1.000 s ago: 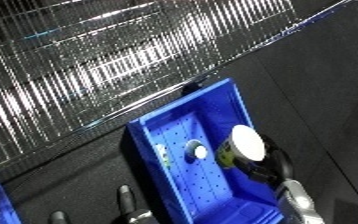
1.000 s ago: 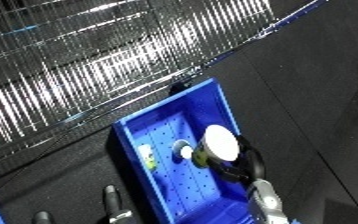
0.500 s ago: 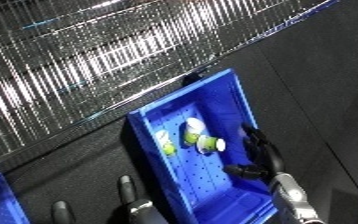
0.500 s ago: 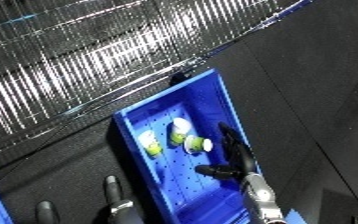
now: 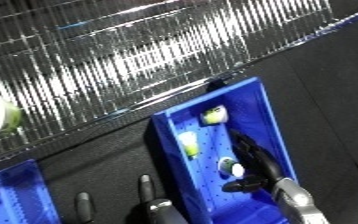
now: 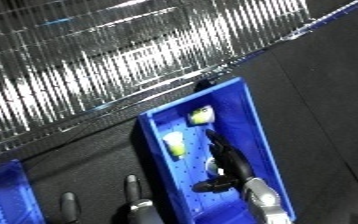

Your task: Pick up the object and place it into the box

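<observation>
A blue plastic bin (image 5: 269,120) lies tilted across the dark, matte floor (image 5: 335,85), a long rectangular tray whose flat bottom is dotted with small holes. Inside it are several small rounded objects, pale with yellow-green: one at the far end (image 5: 214,115), one nearer the left wall (image 5: 190,144), and a third (image 5: 231,166) close to the middle, just beside the right hand. The right hand (image 5: 255,162) is black and reaches into the bin from the near right, its fingers held straight and pointing toward the far end, its thumb standing out to the left; it holds nothing. Its silver forearm (image 5: 298,202) enters from the lower edge. The left hand (image 5: 149,200) shows at the lower edge outside the bin, fingers straight and spread apart. Beyond the bin a shiny wire mesh (image 5: 131,60) fills the far side, its thin metal bars glinting. A second blue bin (image 5: 11,192) sits at the near left corner.
</observation>
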Tool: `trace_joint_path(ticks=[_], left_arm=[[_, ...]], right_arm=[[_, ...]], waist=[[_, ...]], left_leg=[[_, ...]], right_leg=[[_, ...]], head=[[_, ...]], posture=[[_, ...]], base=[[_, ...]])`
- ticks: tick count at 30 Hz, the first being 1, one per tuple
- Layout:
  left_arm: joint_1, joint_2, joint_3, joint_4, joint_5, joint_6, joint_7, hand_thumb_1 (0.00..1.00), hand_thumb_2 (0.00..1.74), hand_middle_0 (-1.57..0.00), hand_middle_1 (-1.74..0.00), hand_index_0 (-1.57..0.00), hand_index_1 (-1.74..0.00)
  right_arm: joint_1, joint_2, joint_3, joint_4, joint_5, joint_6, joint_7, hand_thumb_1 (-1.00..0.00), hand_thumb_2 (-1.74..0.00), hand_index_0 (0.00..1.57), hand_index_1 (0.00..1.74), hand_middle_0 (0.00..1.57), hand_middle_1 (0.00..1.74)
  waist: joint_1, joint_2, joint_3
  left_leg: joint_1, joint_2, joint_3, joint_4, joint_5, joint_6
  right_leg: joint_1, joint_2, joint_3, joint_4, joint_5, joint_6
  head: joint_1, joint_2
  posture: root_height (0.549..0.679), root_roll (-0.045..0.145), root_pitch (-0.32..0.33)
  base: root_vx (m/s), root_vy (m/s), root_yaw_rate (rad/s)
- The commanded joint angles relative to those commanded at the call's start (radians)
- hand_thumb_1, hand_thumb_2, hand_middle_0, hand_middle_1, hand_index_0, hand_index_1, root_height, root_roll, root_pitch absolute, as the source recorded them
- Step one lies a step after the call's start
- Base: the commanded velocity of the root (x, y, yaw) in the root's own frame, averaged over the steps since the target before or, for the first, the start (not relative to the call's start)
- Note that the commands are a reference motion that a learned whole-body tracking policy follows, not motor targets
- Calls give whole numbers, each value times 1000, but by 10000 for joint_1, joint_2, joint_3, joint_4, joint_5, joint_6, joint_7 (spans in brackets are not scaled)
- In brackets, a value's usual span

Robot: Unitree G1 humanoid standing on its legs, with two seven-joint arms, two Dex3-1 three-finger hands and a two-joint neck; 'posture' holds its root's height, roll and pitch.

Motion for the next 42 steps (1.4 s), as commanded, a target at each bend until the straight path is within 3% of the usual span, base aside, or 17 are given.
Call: trace_joint_path(ticks=[6,10,17,23,25,30,36,42], left_arm=[[-288,139,114,189,-109,208,-453,0,0,0,0,0,0],[-367,158,12,198,-1,150,-715,0,0,0,0,0,0],[-447,242,-105,130,346,-526,-189,0,0,0,0,0,0],[-328,352,1,-81,401,-550,-383,0,0,0,0,0,0],[-275,362,16,-125,388,-611,-442,0,0,0,0,0,0],[-226,409,33,-293,315,-968,-392,0,0,0,0,0,0],[-250,492,-63,-1031,334,-1492,-249,0,0,0,0,0,0],[47,789,-738,-3282,512,-1782,-1429,0,0,0,0,0,0]], right_arm=[[-133,197,341,-235,-388,473,-103,0,0,0,0,0,0],[-138,322,481,-273,-637,692,-355,0,0,0,0,0,0],[-113,494,691,-262,-418,863,-861,0,0,0,0,0,0],[150,658,857,-397,-331,836,-1026,0,0,0,0,0,0],[160,700,933,-368,-307,813,-1028,0,0,0,0,0,0],[86,801,1071,-194,-250,811,-1000,0,0,0,0,0,0],[60,924,1123,73,-160,715,-923,0,0,0,0,0,0],[217,859,986,129,149,586,-882,0,0,0,0,0,0]], waist=[[188,-55,-114],[333,-59,-140],[623,-90,-164],[826,-160,-130],[887,-191,-110],[1012,-270,-69],[1215,-374,47],[1493,-399,151]], left_leg=[[-60,75,-127,-196,261,-38],[-140,79,-232,-226,356,-43],[-345,-23,-352,54,300,-31],[-542,-69,-441,394,172,43],[-621,-59,-441,492,135,73],[-748,-28,-465,607,100,84],[-820,-6,-543,630,97,66],[-888,-10,-683,499,109,38]], right_leg=[[-14,-10,-120,110,-109,42],[-26,-106,-239,169,-110,94],[-14,-234,-400,161,-54,146],[-62,-310,-510,253,-50,169],[-95,-318,-549,300,-57,171],[-153,-311,-615,410,-88,171],[-191,-386,-727,575,-126,191],[-197,-505,-933,577,-90,253]], head=[[-1995,473],[-2807,795],[-4517,1283],[-5672,2646],[-5866,2825],[-6160,2873],[-6107,2441],[-5362,2026]], posture=[[650,62,43],[650,59,44],[650,58,41],[648,52,39],[648,49,40],[646,43,42],[645,38,40],[645,34,47]], base=[[20,-14,133],[12,-18,223],[14,-32,267],[24,-12,122],[-7,4,25],[-10,6,13],[-9,0,70],[-8,-22,129]])
